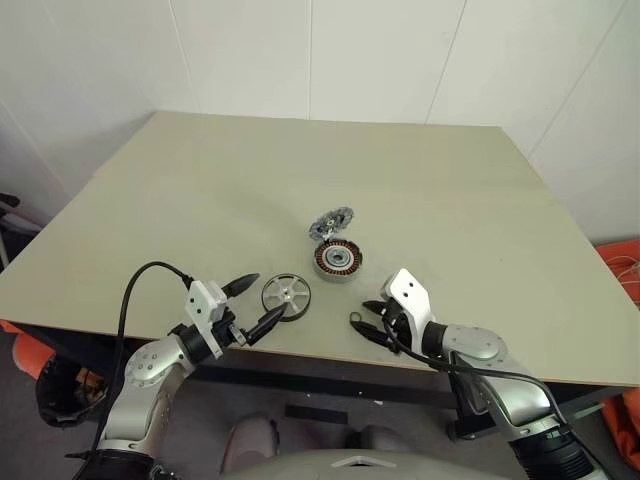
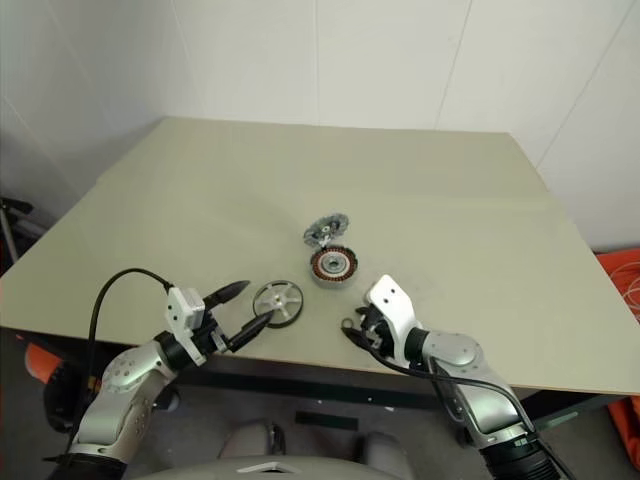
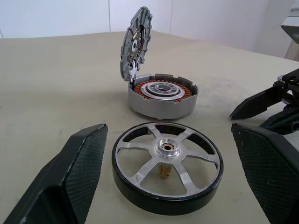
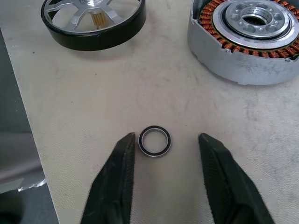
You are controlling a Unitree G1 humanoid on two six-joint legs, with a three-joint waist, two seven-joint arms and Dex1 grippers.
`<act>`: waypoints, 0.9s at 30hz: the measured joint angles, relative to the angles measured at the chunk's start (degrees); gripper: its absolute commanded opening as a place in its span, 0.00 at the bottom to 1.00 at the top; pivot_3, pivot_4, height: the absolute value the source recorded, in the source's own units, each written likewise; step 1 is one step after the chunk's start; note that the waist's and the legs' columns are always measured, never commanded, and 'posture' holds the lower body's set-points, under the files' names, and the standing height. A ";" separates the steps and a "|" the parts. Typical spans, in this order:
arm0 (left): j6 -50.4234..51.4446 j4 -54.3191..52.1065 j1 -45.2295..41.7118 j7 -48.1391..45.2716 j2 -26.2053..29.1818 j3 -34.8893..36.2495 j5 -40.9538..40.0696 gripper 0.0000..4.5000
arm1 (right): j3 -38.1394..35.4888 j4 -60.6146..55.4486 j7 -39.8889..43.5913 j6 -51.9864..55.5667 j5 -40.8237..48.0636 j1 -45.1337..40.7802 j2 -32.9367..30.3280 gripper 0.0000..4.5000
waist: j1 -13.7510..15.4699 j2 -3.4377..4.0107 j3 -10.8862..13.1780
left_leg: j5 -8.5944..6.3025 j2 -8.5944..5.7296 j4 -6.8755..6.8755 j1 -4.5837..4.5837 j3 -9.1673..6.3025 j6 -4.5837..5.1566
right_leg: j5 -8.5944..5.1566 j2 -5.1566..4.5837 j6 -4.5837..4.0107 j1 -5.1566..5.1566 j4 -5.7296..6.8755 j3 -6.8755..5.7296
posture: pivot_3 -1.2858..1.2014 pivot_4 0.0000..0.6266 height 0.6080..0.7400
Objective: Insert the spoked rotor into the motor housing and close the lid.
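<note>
1. One spoked rotor [image 3: 167, 165] lies flat on the tabletop [image 1: 200, 200] near the front edge, dark rim outermost, silver spokes meeting a hub with a small brass gear at the middle.
2. One motor housing [image 3: 162, 95] sits just beyond the rotor, close to it but apart from it. A copper winding ring circles its silver centre, and the top is uncovered.
3. One lid [image 3: 136, 42] stands nearly upright at the far rim of the housing, tilted back, its inner face toward the rotor.
4. One small metal ring [image 4: 154, 140], dark-edged, lies flat on the tabletop, on the right side of the rotor and nearer the front edge than the housing.
5. Two hands counted. Left hand [image 1: 256, 303]: fingers spread wide, pointing toward the rotor; the rotor lies ahead of their tips, with a gap visible at both pads. It grips nothing.
6. Right hand [image 4: 166, 136]: fingers apart, tips low over the tabletop, straddling the small ring. One tip is just beside the ring's edge, the other stands clear. The ring is not clamped.
7. Two black cables, one looping from each wrist.
</note>
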 measured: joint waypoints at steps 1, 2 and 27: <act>0.01 0.00 0.00 0.00 0.00 0.00 0.00 1.00 | 0.02 0.00 -0.01 0.01 -0.05 0.00 0.00 0.24 | 0.00 0.00 0.00 | 0.00 0.00 0.00 0.00 0.00 0.00 | 0.00 0.00 0.00 0.00 0.00 0.00 | 0.52 0.00 1.00; 0.01 0.00 0.00 0.01 0.00 -0.01 0.00 1.00 | 0.03 -0.01 -0.02 0.00 -0.10 -0.01 0.01 0.15 | 0.00 0.00 0.00 | 0.00 0.00 0.00 0.00 0.00 0.00 | 0.00 0.00 0.00 0.00 0.00 0.00 | 0.52 0.00 1.00; 4.27 -4.87 -0.03 2.89 -0.05 -1.50 0.01 1.00 | -2.58 -3.07 -2.32 7.17 1.75 -12.50 2.74 0.13 | -0.15 0.19 0.11 | 0.01 0.00 -0.02 -0.05 0.02 -0.01 | 0.01 0.01 -0.02 -0.08 0.05 0.00 | 0.52 0.00 1.00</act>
